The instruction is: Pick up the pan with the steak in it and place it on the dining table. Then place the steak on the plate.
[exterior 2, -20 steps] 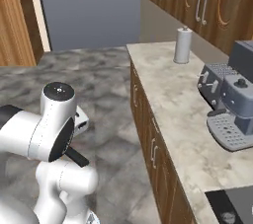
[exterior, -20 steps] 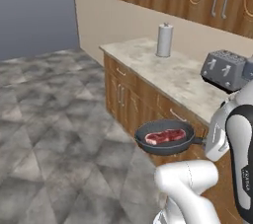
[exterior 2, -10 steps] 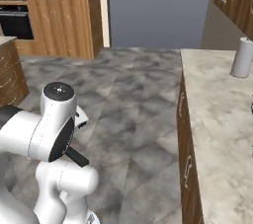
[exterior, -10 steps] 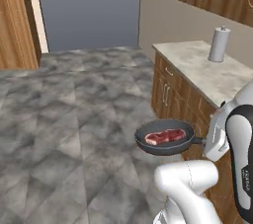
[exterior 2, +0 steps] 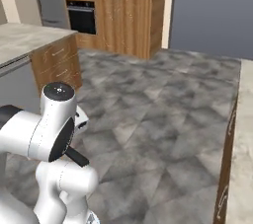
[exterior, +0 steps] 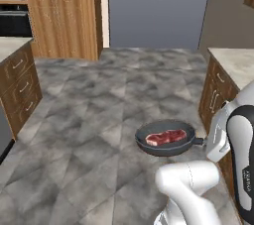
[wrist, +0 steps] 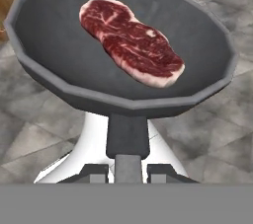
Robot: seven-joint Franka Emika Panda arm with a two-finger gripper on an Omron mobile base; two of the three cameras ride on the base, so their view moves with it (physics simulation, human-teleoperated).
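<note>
carrying the pan (exterior: 166, 140) level above the floor (exterior: 89, 120), with the steak (wrist: 131, 40) flat inside, seems the main care now, as the end effector (wrist: 128, 168) is closed tight on the handle (wrist: 127, 134) while no dining worktop is reached.

Steak (exterior: 166, 137) lies in the pan (exterior: 166, 139) above grey floor (exterior: 99, 95).

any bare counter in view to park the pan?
Bare beige stone top at right above wooden drawers, and another counter corner at left. The dark round frying pan holding the red raw steak hangs over open grey floor. Nothing looks crowded.
</note>
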